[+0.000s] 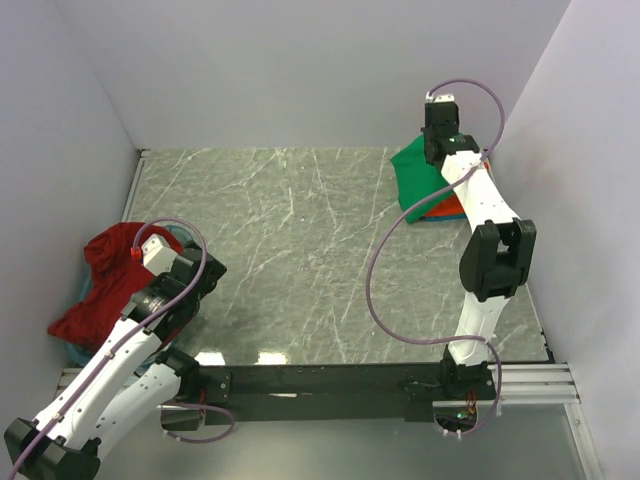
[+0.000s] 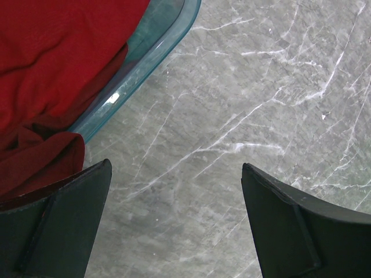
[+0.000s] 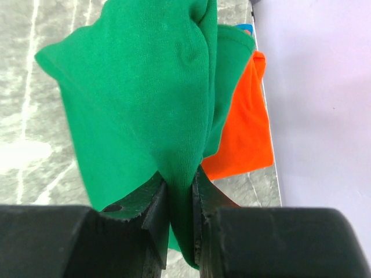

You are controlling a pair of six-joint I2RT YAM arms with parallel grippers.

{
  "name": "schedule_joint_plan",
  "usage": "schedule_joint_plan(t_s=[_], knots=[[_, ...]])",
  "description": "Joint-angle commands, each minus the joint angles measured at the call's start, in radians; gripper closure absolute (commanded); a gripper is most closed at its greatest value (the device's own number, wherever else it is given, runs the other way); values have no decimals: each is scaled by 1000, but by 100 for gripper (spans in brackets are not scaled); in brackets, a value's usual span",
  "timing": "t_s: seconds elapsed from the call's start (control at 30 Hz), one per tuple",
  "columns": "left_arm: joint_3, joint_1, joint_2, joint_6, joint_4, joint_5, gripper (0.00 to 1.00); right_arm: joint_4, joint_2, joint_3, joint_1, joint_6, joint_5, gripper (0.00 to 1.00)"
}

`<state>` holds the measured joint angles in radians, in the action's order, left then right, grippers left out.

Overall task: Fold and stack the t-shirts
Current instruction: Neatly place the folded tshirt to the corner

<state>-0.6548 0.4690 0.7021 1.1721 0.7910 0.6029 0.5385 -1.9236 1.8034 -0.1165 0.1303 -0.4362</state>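
Nearest the bases, the left arm (image 1: 110, 370) is seen bent low over the left side of the tabletop (image 1: 300, 230). The left gripper (image 2: 177, 168) is held wide open, and nothing is caught between its fingers (image 2: 64, 220); only bare grey marbled stone is seen in the gap. The fingertips do not touch the surface.

Just beside this gripper, on its left, a translucent teal tub (image 2: 145, 55) is set against the left wall (image 1: 50, 180). A dark red t-shirt (image 2: 52, 63) is crumpled inside it and is draped over its rim, so that most of the tub is covered.

Well apart from these, the right arm (image 1: 490, 260) is stretched toward the far right corner, with a purple cable (image 1: 385, 270) looped along it. The right gripper (image 3: 179, 179) is clamped on a fold of the green t-shirt (image 3: 139, 87), and the cloth is pinched tightly between the two fingers (image 3: 145, 202). From the pinch the green cloth hangs down in loose folds. An orange-red t-shirt (image 3: 243, 133) is partly covered by it and is laid close against the right wall (image 3: 324, 87). At the far end of the orange-red cloth a small patch of blue cloth (image 3: 244, 28) is shown, too little for more to be told.
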Motion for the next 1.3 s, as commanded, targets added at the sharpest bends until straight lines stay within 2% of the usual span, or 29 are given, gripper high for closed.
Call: schedule_joint_plan(t_s=[0.0,0.57,1.07,1.27], knots=[[-22,0,-4,4,-7,23,1,46,32,117,18,-53,14,100],[-20,2,-3,-6,-16,20,0,103,25,180,90,-83,115,100],[-37,0,37,14,10,46,1,106,-132,260,235,-52,306,100],[-37,0,54,17,17,51,0,88,-216,292,265,-67,295,100]])
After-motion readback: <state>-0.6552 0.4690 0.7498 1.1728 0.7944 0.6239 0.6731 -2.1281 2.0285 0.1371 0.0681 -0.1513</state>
